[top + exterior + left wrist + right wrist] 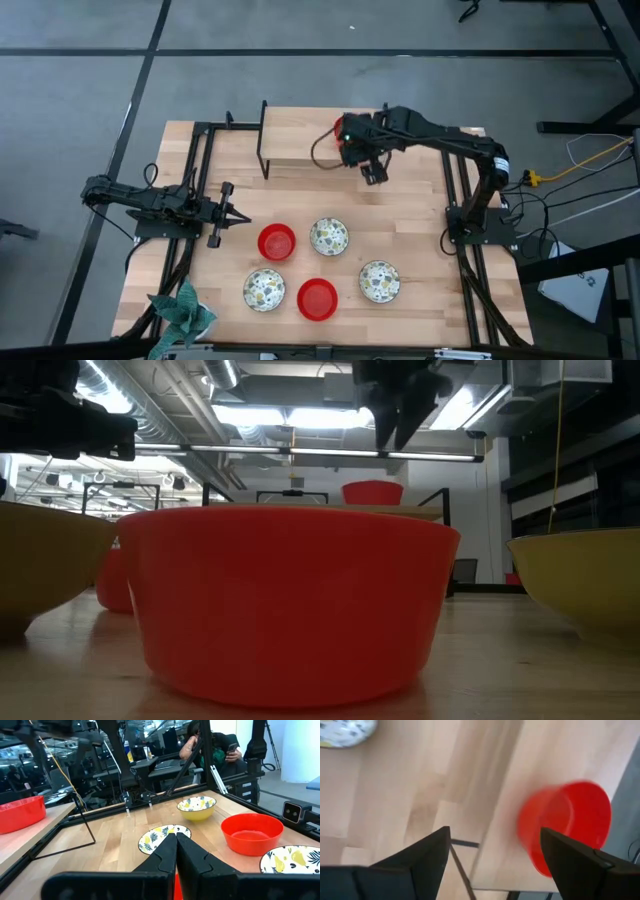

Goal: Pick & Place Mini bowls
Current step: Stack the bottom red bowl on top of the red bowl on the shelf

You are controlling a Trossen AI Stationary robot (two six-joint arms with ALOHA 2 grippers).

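At the table's back edge, a raised shelf [300, 140] carried one red mini bowl [565, 827]; five waited below it. The right hand [374, 170] hovered wide beside that bowl; withdrawing straight upward would avoid knocking it. The left hand [236, 215] rested closed.

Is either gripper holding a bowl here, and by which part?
Nothing is held. The right gripper is open above the red bowl on the shelf, not touching it; the left gripper is shut and empty.

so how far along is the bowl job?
Done: one red bowl sits on the raised shelf. In hand: nothing; the right tool hangs open beside that shelf, the left tool is shut and idle. Left: five bowls on the table, two red, three patterned.
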